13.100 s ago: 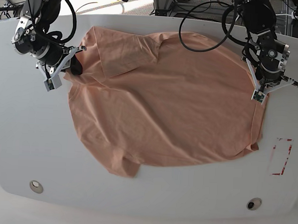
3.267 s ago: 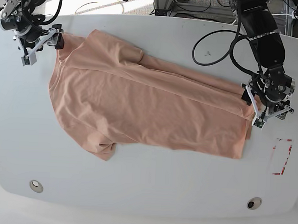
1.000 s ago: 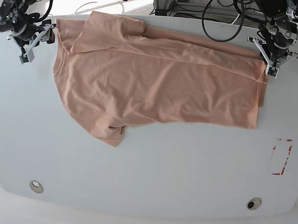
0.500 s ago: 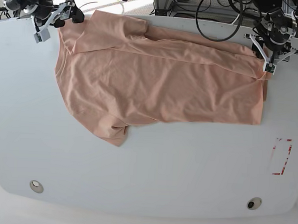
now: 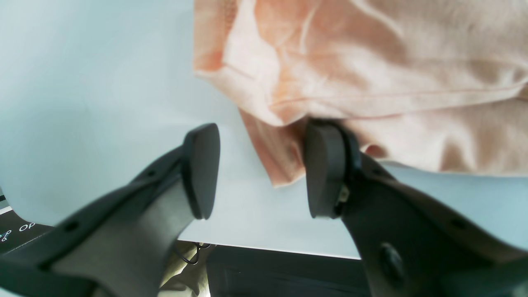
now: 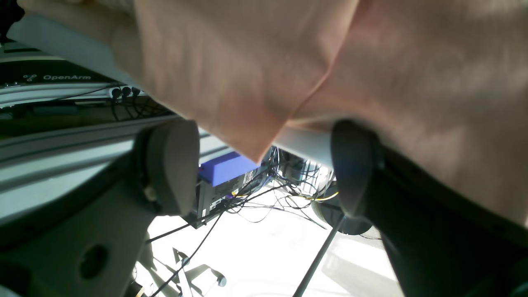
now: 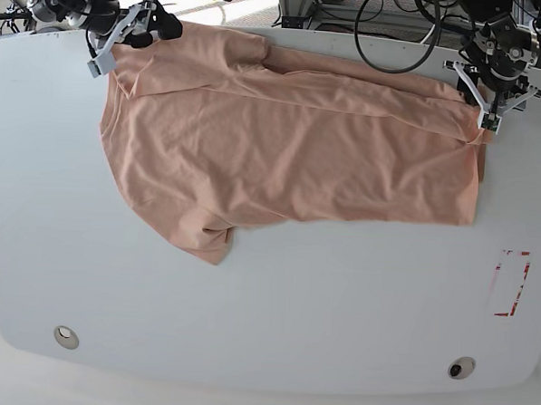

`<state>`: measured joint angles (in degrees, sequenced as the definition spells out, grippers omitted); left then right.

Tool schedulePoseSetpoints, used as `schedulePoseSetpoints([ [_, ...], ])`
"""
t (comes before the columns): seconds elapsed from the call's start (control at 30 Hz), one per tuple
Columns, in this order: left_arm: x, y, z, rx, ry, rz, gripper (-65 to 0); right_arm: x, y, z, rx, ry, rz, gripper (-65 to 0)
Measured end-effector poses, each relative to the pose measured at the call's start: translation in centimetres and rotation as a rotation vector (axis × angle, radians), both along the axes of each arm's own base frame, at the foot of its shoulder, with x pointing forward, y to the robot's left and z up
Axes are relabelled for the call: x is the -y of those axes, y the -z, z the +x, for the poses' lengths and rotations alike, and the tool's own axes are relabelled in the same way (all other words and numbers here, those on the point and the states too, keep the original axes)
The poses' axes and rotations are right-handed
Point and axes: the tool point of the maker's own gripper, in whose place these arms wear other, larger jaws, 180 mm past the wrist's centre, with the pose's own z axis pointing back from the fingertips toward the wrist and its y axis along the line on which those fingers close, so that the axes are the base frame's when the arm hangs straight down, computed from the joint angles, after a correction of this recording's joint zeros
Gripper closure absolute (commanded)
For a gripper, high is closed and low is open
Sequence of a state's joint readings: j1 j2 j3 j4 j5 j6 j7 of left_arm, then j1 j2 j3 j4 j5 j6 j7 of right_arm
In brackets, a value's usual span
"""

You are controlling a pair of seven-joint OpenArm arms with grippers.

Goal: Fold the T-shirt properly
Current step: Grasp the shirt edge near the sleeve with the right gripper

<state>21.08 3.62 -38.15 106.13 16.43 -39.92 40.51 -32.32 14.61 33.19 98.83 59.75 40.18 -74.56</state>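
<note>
With one lengthwise fold laid and the crosswise folds apparently yet to come, the T-shirt (image 7: pixel 291 158) is lying along the far edge of the white table (image 7: pixel 264 320) as the left gripper (image 5: pixel 255 171) and right gripper (image 6: pixel 264 169) are hovering open-jawed at its corners, gripping nothing.

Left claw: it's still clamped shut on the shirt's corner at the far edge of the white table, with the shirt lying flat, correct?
Not quite. The left claw is open: the left wrist view shows its pads spread apart, one pad merely touching the T-shirt corner. The rest holds: the shirt lies flat by the far edge of the white table.
</note>
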Motion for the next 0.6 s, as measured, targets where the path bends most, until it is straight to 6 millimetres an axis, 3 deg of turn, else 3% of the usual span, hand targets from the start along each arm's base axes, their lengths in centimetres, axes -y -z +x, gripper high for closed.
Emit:
schedulePoseSetpoints([
  [0.33, 0.0, 0.0, 0.0, 0.000, -0.001, 0.001, -31.2, -0.4, -0.1, 0.6, 0.017, -0.008, 0.004, -47.7],
  [0.6, 0.0, 0.0, 0.1, -0.001, 0.004, 0.001, -31.2, -1.5, -0.1, -1.3, -0.018, -0.015, 0.028, -44.5],
])
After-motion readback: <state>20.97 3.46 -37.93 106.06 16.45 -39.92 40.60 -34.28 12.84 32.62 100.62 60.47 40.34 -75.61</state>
